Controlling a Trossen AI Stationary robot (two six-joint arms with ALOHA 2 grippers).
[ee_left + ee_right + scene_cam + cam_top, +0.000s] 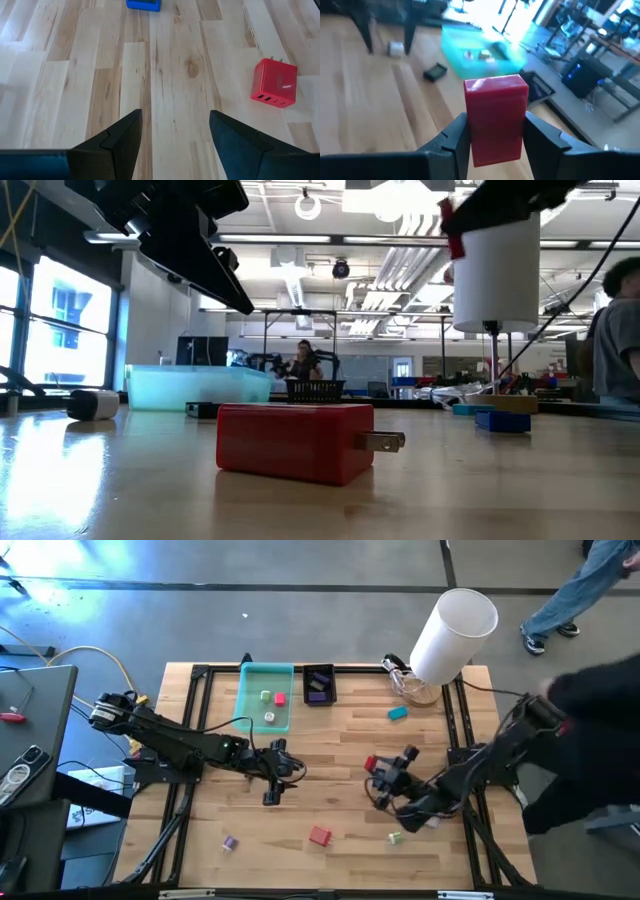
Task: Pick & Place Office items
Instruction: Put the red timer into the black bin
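From above, the teal tray (265, 696) sat at the far edge of the table (330, 755) and serves as the landmark. The right gripper (385, 778) was well to the tray's right and nearer the front, clamped on a red block (371, 763). The left gripper (276, 780) hovered just in front of the tray with nothing between its spread fingers. A red charger (320, 835) lay farther forward of the tray, a teal piece (398, 712) off to its right, and a white cylinder (455, 632) beyond that.

At table height, the red charger (294, 440) filled the foreground, prongs sticking out sideways, with the tray (198, 387) behind it.

Past the left wrist, the fingers (117, 142) stood apart over bare wood, with the charger (274, 83) lying off to one side of them.

Past the right wrist, the red block (496, 117) was pinched by its two narrow side faces, with the tray (485, 56) ahead.

The block looked like rigid, smooth plastic, probably light. Its glossy faces could slip, so a squeeze across the flat sides near the middle, as here, seems the safest hold.
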